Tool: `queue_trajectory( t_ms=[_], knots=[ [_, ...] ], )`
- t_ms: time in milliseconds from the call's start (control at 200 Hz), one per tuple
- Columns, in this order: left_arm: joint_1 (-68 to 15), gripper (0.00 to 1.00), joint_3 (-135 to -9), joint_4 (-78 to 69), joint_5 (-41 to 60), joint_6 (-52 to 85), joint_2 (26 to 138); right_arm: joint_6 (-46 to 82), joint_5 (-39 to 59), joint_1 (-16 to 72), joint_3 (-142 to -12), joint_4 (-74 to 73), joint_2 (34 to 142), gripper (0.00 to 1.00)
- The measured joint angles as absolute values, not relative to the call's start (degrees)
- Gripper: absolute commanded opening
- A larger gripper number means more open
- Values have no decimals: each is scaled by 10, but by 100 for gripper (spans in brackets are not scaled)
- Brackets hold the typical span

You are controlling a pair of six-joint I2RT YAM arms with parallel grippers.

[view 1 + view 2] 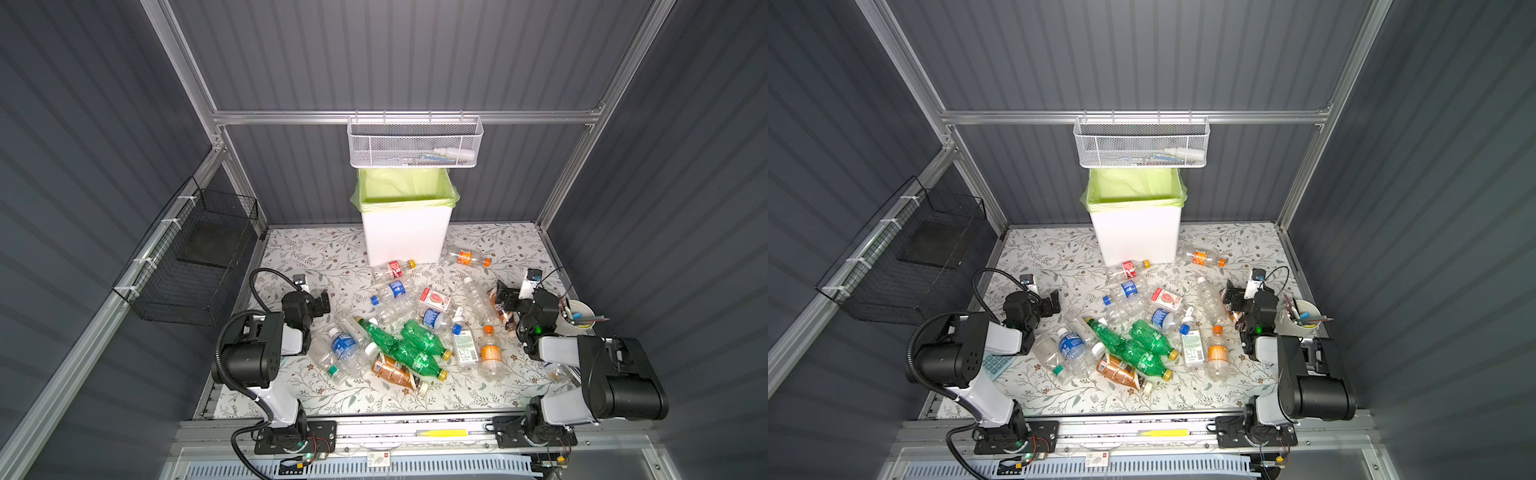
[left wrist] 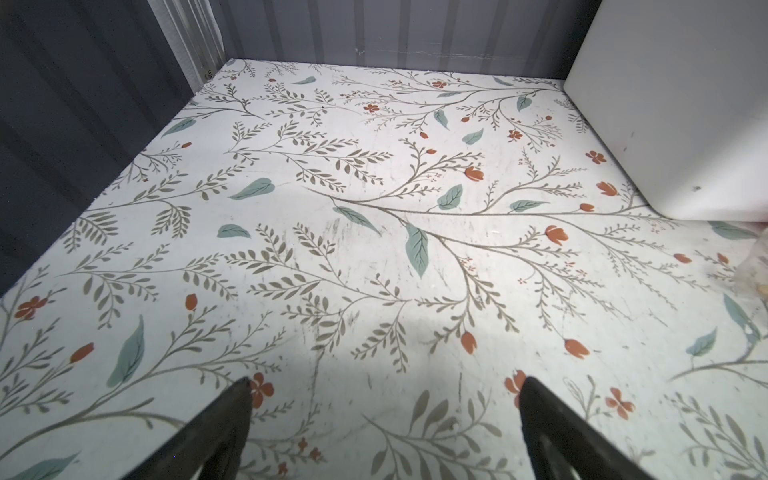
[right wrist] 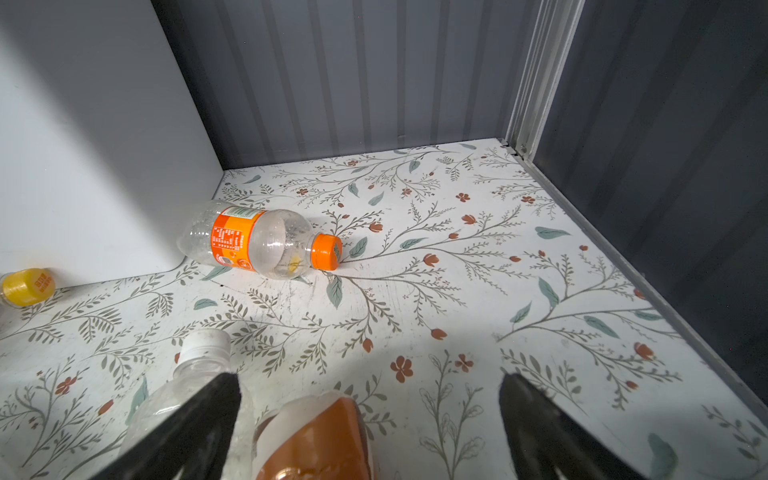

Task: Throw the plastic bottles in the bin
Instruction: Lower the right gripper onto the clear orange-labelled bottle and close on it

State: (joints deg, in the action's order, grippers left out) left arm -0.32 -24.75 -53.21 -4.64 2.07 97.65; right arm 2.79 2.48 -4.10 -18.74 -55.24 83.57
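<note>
Jaws apart, empty, on both arms; in a top view right gripper point(image 1: 503, 296) hovers over amber bottle point(image 3: 316, 436), axis roughly 11-to-5 o'clock; left gripper point(image 1: 322, 302) well apart, 9 o'clock.

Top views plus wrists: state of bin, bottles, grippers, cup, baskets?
bin: upright, liner over rim, no bottles visible inside.
plastic bottles: lying scattered on the table, none held.
left gripper: open, empty, over bare table.
right gripper: open, above an amber bottle, not gripping.
white cup: upright, holding pens.
white mesh basket: hanging above the bin.
black wire basket: hanging at the left side.
</note>
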Motion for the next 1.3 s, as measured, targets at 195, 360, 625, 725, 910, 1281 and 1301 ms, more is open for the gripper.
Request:
queue_trajectory(
  t_ms=[195, 360, 625, 725, 910, 1281, 1301],
  knots=[
    [-3, 100, -248, -532, -46, 21, 976, 28, 25, -41, -187, -552, 836, 99],
    [-3, 100, -248, -532, -46, 21, 976, 28, 25, -41, -187, -552, 836, 99],
    [-3, 100, -248, -532, -46, 21, 976, 28, 25, -41, -187, -552, 836, 99],
    [-3, 100, -248, -532, -46, 21, 976, 28, 26, -41, -187, -552, 836, 99],
    [-3, 100, -248, -532, -46, 21, 976, 28, 27, -41, -187, -552, 836, 99],
    [-3, 100, -365, -314, -54, 37, 922, -3, 75, -40, -387, -287, 792, 99],
    [-3, 100, -385, -294, -54, 41, 916, -9, 77, -39, -405, -270, 792, 99]
  ],
)
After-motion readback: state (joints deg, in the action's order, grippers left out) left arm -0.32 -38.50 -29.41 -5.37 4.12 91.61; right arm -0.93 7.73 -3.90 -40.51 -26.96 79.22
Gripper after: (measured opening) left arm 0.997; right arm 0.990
